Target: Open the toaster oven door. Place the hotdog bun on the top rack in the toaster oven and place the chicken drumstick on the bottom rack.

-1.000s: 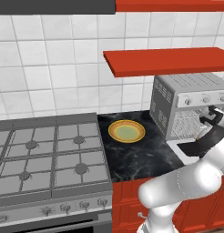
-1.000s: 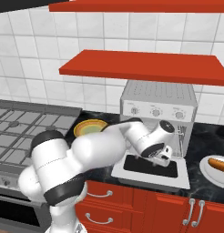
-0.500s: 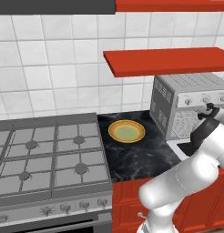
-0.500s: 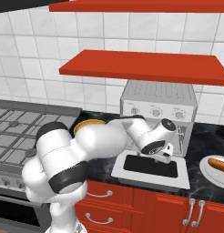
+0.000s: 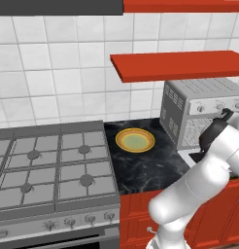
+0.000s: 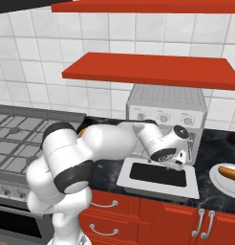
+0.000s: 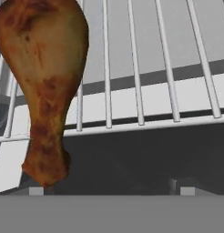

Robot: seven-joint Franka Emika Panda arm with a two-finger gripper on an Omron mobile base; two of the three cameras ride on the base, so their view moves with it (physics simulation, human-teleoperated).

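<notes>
The toaster oven [image 6: 165, 103] stands on the counter with its door [image 6: 157, 174] folded down flat in front. My gripper [image 6: 184, 157] is at the oven's mouth, just above the door. In the hand view the brown chicken drumstick [image 7: 43, 73] lies on a silver wire rack [image 7: 136, 68], meat end far and bone end near my left fingertip [image 7: 36, 191]. My gripper [image 7: 111, 191] is open and grips nothing. From this close I cannot tell whether it is the top rack or the bottom rack. The hotdog bun [image 6: 229, 172] lies on a white plate [image 6: 216, 181] to the oven's right.
A yellow plate [image 5: 135, 140] sits on the dark counter left of the oven [image 5: 199, 97]. The gas stove [image 5: 53, 165] takes up the left. A red shelf [image 6: 153, 69] hangs over the oven, and red drawers [image 6: 153, 215] run below the counter.
The hand has shifted a little to the right, closer to the oven's mouth, and the forearm has swung with it. The jaws have stayed open.
</notes>
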